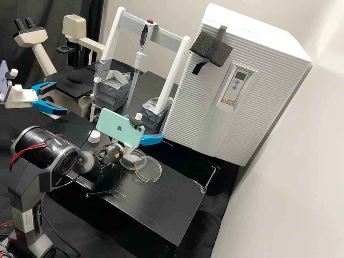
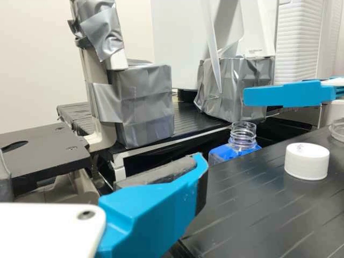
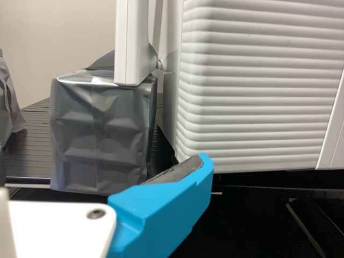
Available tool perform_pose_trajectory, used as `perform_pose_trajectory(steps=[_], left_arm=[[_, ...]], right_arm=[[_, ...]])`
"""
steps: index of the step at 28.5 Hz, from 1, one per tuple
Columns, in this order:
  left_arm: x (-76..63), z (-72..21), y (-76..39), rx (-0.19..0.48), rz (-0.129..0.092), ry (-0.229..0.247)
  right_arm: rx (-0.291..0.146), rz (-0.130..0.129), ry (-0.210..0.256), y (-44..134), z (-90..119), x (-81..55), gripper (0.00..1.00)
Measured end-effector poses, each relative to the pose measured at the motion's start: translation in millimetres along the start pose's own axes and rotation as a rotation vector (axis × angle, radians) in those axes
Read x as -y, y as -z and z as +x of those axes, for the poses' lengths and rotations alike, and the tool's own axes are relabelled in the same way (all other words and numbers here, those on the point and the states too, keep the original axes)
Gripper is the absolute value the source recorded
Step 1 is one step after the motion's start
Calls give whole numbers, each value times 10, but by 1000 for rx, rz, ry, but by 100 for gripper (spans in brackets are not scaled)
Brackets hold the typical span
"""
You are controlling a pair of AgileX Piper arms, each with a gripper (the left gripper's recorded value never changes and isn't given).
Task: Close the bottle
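Microscope: the beige microscope [image 1: 36, 39] sits far left at the back of the bench; I see its black stage [image 1: 73, 80] just behind my left arm.
Left gripper: the left gripper [image 1: 61, 98] hangs at the left edge, beside the stage; its blue fingers [image 2: 161, 199] are spread wide with nothing between them.
Cap: the white bottle cap [image 1: 94, 136] [image 2: 306, 160] lies flat on the black ribbed platform [image 1: 161, 200], near its back left corner; it is off the bottle and apart from it.
Bottle: the clear bottle [image 2: 242, 142] with blue contents stands upright just past the platform's far edge, in front of a grey taped weight [image 2: 236, 88]; its threaded neck is uncapped; from my left wrist camera it sits below a blue finger [image 2: 285, 94] of the other arm.
Right gripper: the right gripper [image 1: 146, 126] hovers over the back of the platform, partly behind the mint-green phone [image 1: 121, 127] on its wrist; its fingers [image 3: 166, 204] look parted and I see nothing in them.
Petri dishes: two clear petri dishes [image 1: 147, 168] lie overlapping on the platform, just in front of the right gripper.
Pipette stand: a pipette [image 1: 141, 53] hangs tip down from a white frame [image 1: 175, 71] whose feet are wrapped in grey tape.
Cabinet: a white ribbed machine [image 1: 236, 82] fills the right; a black foam block [image 1: 211, 48] is strapped to its top edge.
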Motion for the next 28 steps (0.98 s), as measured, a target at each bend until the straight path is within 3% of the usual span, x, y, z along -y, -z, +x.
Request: perform_pose_trajectory(steps=[5,13,18,22,28], left_arm=[[-4,3,0,0,-7,-1],[-38,27,4,3,-2,-14],[-38,27,4,3,-2,-14],[-49,35,6,4,0,-18],[-71,55,13,2,5,-19]], right_arm=[[0,0,0,0,0,0,100],[2,-1,2,-8,-32,4,100],[-32,27,4,21,-176,-48,100],[-97,44,8,92,-326,-62,100],[-168,41,47,144,-538,-17,100]])
